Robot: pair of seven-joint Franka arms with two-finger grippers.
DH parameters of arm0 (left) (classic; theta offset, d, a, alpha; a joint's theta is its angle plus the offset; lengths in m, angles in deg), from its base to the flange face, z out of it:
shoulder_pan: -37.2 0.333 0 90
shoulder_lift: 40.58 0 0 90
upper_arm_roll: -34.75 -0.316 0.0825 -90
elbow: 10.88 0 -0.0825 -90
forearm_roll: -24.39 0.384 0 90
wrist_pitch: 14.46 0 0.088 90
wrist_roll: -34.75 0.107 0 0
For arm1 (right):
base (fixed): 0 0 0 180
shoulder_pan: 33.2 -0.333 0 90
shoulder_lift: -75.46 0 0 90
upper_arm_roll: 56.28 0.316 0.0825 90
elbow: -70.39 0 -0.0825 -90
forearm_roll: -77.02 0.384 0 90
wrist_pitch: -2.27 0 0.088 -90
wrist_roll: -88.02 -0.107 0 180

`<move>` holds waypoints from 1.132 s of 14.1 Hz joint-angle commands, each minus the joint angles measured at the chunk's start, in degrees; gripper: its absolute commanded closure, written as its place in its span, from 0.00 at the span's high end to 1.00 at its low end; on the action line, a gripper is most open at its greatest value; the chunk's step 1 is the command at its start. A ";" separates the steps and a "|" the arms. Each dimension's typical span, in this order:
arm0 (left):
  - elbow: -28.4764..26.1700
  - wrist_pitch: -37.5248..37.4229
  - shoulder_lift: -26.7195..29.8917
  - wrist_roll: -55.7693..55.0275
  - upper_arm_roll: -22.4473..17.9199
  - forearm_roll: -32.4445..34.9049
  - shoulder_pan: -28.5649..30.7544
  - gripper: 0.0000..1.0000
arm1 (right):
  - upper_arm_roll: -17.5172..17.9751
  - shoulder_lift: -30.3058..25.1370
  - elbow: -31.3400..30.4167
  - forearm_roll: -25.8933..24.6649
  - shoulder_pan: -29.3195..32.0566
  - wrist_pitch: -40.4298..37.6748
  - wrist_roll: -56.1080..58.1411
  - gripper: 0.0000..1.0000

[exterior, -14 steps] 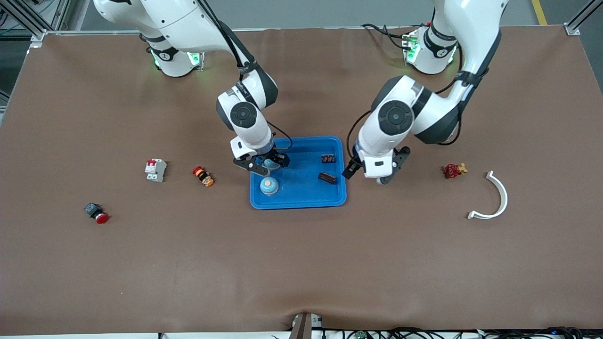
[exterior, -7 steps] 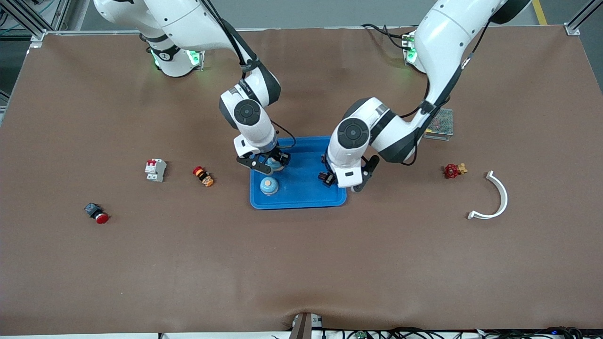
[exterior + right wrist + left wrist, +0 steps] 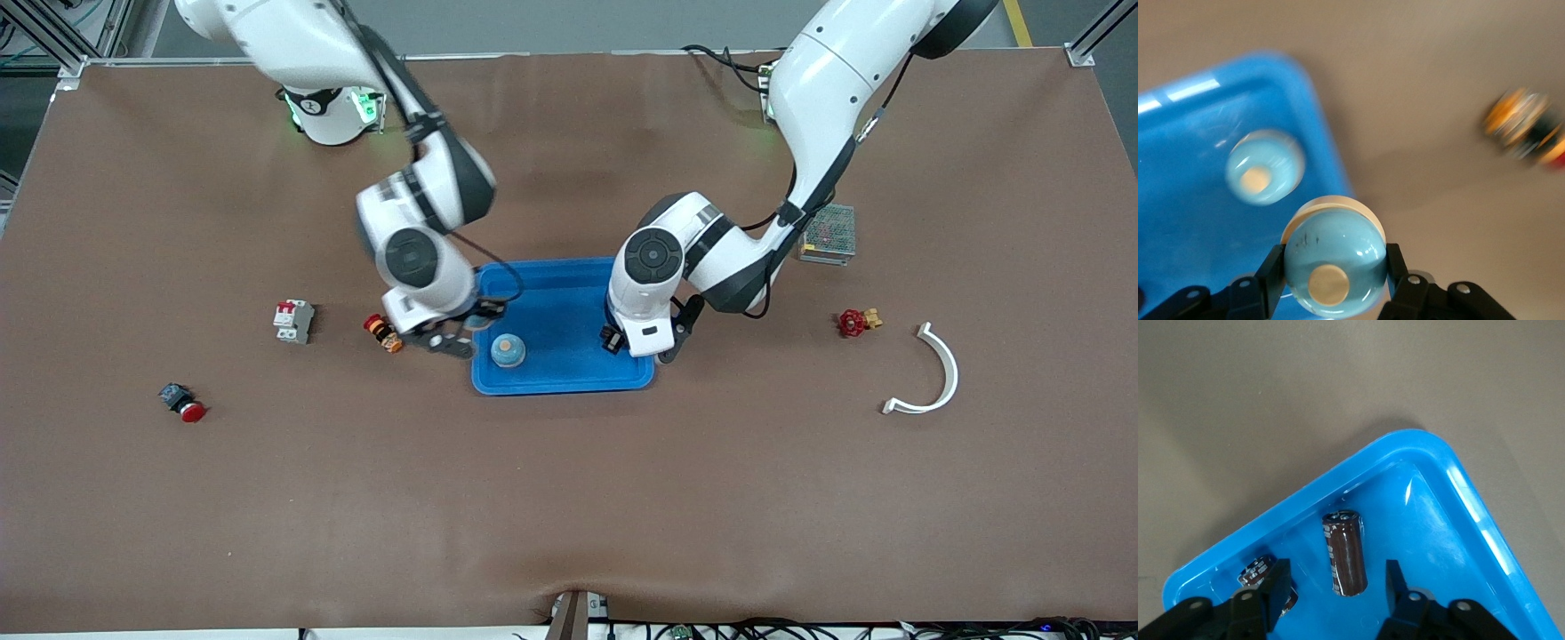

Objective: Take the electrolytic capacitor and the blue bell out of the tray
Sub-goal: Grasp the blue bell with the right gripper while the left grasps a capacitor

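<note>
— Blue bell (image 3: 1333,260) sits clamped in the right tool (image 3: 1333,280), over the tray (image 3: 569,378) rim at the right arm's end. A second bell (image 3: 508,349) rests in the tray.

— And the capacitor (image 3: 1345,552)?

— Lying flat in the tray near its corner, between the left tool (image 3: 1335,593)'s parted fingers. Its long axis runs across their closing line, so they'd likely pinch its sides. Another capacitor (image 3: 1261,570) lies just beside one finger.

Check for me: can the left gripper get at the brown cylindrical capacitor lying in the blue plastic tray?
Probably yes. The left gripper hangs right over the capacitor in the tray, fingers either side, nothing between.
</note>
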 commanded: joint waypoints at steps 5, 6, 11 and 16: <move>1.20 2.44 -3.22 -3.17 -1.03 1.82 -2.09 0.54 | 1.04 -1.09 -0.82 1.17 19.00 -1.62 33.79 0.00; 1.29 2.88 -3.83 -3.26 -1.21 1.82 -2.18 0.51 | 1.04 -0.91 -0.90 1.17 20.41 -0.74 35.99 0.00; 1.29 4.29 -4.89 -3.26 -2.61 1.82 -3.41 0.42 | 1.04 2.25 -1.25 1.26 23.93 4.79 44.01 0.00; 1.29 6.23 -5.68 -3.09 -2.70 1.91 -3.41 0.26 | 1.13 4.80 -3.18 1.26 24.99 11.37 47.79 0.00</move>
